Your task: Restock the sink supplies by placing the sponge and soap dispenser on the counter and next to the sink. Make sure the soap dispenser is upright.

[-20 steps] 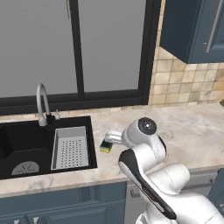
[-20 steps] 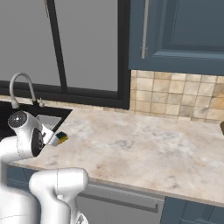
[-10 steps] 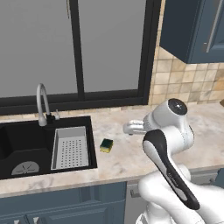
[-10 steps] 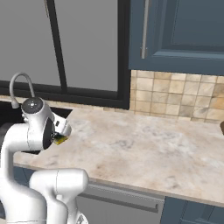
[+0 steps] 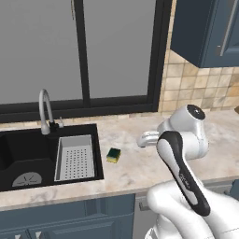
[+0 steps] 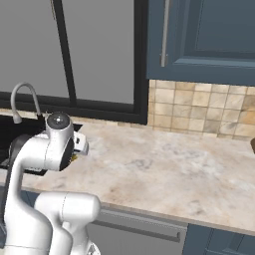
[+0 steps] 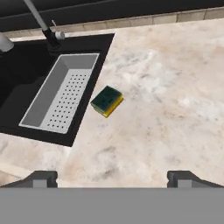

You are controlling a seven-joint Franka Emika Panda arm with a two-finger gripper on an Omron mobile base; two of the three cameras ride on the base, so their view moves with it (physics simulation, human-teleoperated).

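Your arm swung right, away from the sponge (image 7: 106,101), which lay on the counter (image 7: 175,109) beside the sink (image 7: 26,83). Your hand (image 7: 111,177) was spread and empty; I'd judge the soap dispenser remained.

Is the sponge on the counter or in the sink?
On the counter: the sponge lies flat beside the sink rim, green side up.
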